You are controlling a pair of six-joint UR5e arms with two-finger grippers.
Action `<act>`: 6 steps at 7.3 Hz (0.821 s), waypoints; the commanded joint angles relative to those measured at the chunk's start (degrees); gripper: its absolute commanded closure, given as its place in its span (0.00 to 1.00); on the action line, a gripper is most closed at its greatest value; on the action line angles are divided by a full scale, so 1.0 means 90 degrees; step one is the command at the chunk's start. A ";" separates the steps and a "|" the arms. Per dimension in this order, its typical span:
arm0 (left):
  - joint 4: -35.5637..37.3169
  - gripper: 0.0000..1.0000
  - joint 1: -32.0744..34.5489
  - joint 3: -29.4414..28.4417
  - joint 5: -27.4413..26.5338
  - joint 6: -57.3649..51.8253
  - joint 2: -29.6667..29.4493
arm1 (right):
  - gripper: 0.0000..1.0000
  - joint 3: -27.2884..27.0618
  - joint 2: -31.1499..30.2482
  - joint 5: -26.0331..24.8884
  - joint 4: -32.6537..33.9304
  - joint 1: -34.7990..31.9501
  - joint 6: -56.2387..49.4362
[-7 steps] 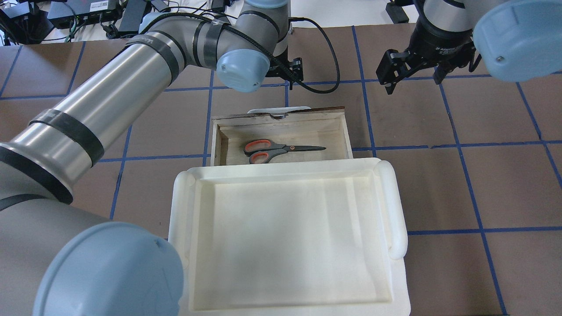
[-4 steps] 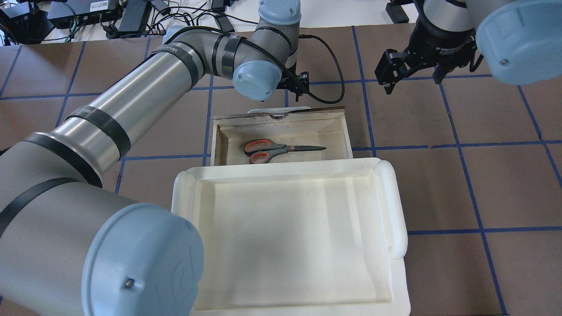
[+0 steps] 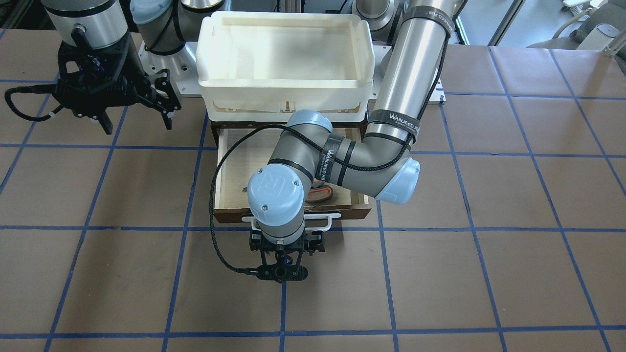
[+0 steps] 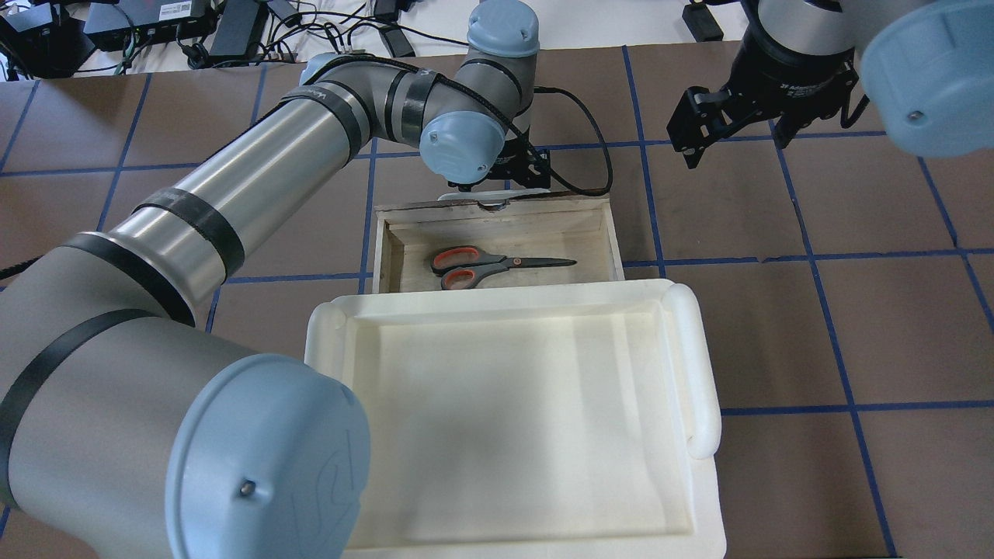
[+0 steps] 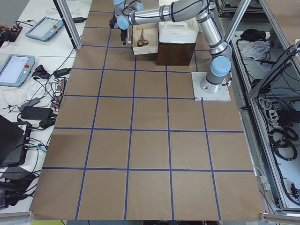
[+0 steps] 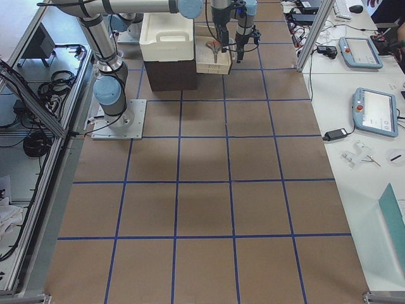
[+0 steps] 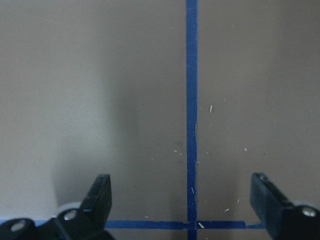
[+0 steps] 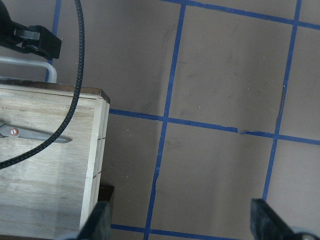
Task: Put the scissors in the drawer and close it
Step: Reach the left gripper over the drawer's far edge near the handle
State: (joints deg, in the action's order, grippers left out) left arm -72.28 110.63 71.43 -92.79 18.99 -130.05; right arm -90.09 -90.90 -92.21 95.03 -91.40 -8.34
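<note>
Brown taped table (image 7: 100, 75) past drawer front: you have free room. Left gripper (image 7: 182, 185) spread wide, empty, just outside white handle (image 3: 334, 216). Right gripper (image 8: 182, 222) also wide, empty, off drawer (image 4: 613, 233) corner. Scissors (image 4: 497, 265) flat inside open drawer.

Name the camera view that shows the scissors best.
Overhead exterior: the scissors lie whole in the open drawer. In the front-facing view the left arm hides all but an orange loop; the right wrist view catches only the blades; the side views show them tiny; the left wrist view shows none.
</note>
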 commanded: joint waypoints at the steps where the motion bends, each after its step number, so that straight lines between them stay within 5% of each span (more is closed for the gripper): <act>1: -0.0327 0.00 0.0012 -0.0007 0.0124 -0.0001 0.0065 | 0.00 0.0000 -0.0085 0.0117 -0.0032 0.0000 -0.0001; 6: -0.0543 0.00 0.0071 0.0100 0.0144 -0.0001 0.0348 | 0.00 -0.0010 -0.0095 0.0421 -0.0081 0.0000 -0.0079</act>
State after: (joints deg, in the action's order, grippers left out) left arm -76.70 111.09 71.93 -91.53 18.99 -127.50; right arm -90.11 -91.79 -88.40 94.39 -91.41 -8.92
